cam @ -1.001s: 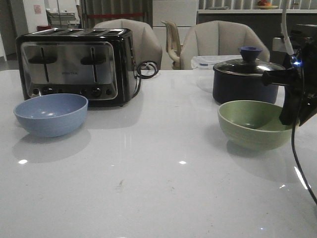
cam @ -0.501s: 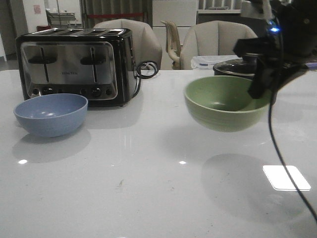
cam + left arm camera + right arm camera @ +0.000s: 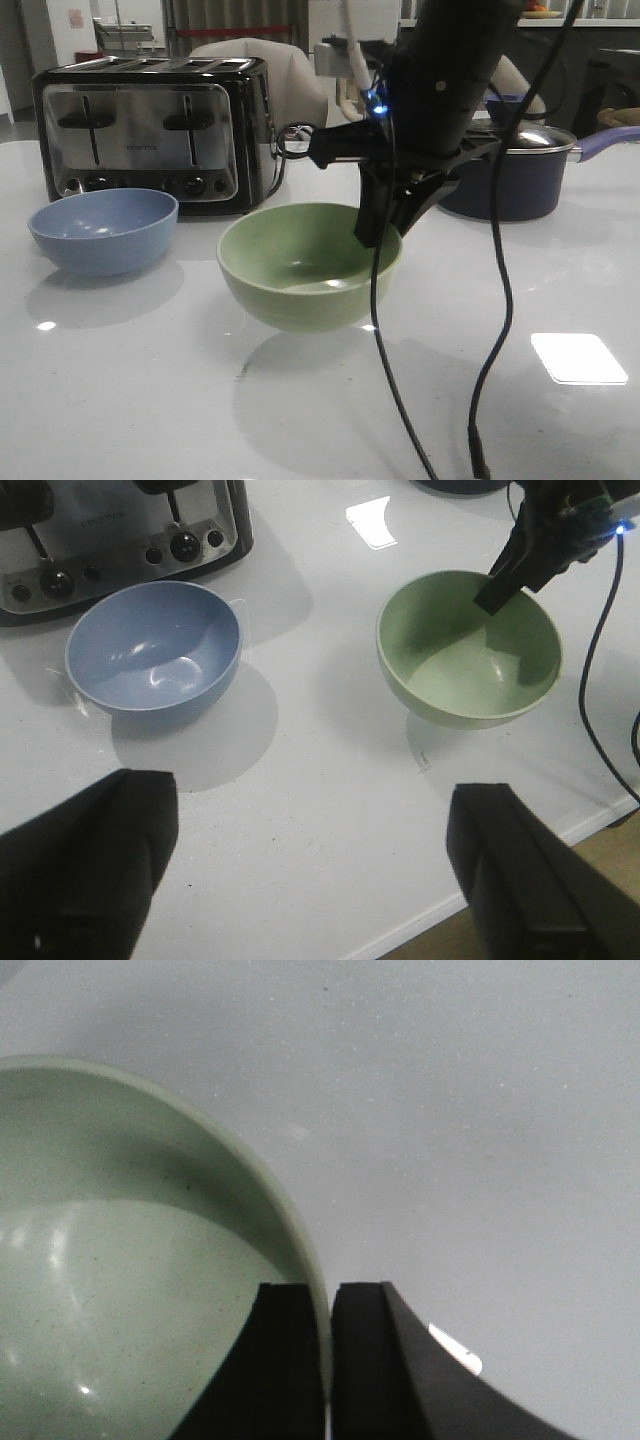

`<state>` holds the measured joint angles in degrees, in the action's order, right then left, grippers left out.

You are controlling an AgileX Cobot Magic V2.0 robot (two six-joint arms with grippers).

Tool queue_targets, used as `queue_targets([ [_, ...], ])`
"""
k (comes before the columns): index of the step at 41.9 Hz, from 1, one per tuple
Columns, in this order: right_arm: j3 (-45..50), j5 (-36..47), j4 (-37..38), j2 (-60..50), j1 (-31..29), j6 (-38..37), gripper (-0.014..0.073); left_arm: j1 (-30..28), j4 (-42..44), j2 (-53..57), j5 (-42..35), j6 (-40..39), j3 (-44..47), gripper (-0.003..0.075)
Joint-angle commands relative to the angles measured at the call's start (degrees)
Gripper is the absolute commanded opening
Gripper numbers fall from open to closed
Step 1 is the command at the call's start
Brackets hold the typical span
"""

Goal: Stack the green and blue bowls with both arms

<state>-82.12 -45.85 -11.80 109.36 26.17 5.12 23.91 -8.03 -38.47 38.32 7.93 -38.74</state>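
The right arm [image 3: 440,90] reaches down from above, its cable trailing toward the table edge; the right gripper [image 3: 329,1360] is pinched on the near rim of the green bowl [image 3: 308,265], one finger inside, one outside (bowl held clear of the table [image 3: 150,400]); the left gripper [image 3: 310,880] hovers spread wide, holding nothing; the blue bowl [image 3: 103,230] sits before the toaster [image 3: 150,130].

The front view looks low across the table [image 3: 120,400] toward the toaster [image 3: 150,130]. The left wrist view looks steeply down from higher up, sharing the toaster and both bowls. The right wrist view sits closest, filled by the green bowl [image 3: 120,1290] rim.
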Motion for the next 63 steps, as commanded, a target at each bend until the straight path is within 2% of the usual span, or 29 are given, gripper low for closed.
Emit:
queue_targets([
  [1, -2.21, 2.87, -0.13, -1.72, -0.01, -0.27, 0.0050, 0.39, -0.80, -0.27, -4.05, -0.15, -1.53, 0.0602],
  [5, -2.21, 2.92, -0.13, -0.86, -0.01, -0.27, 0.0119, 0.39, -0.80, -0.27, -4.05, -0.15, -1.53, 0.0602],
  [11, -2.21, 3.93, -0.17, -0.79, -0.01, -0.27, 0.0339, 0.39, -0.80, -0.27, -4.05, -0.15, -1.53, 0.0602],
  [15, -2.21, 4.59, -0.17, -2.06, -0.01, -0.27, 0.0425, 0.39, -0.80, -0.27, -4.05, -0.15, -1.53, 0.0602],
  [27, 1.13, 4.80, 2.11, -15.95, -0.01, 0.14, 0.0423, 0.39, -0.80, -0.27, -4.16, -0.15, -1.53, 0.0602],
  [34, 8.86, 5.86, 6.78, -28.53, -0.01, 0.14, 0.0423, 0.39, -0.80, -0.27, -4.16, -0.15, -1.53, 0.0602],
  [45, 21.65, 6.18, 8.93, -46.00, -0.01, 0.14, 0.0423, 0.39, -0.80, -0.27, -4.16, -0.15, -1.53, 0.0602],
  [57, 33.58, 5.19, 8.93, -58.50, -0.01, 0.14, 0.0423, 0.39, -0.80, -0.43, -3.89, -0.15, -1.53, 0.0602],
  [63, 35.04, 3.78, 8.93, -62.16, -0.01, 0.14, 0.0423, 0.39, 1.42, -2.63, -1.04, -0.15, -3.12, 0.0602],
])
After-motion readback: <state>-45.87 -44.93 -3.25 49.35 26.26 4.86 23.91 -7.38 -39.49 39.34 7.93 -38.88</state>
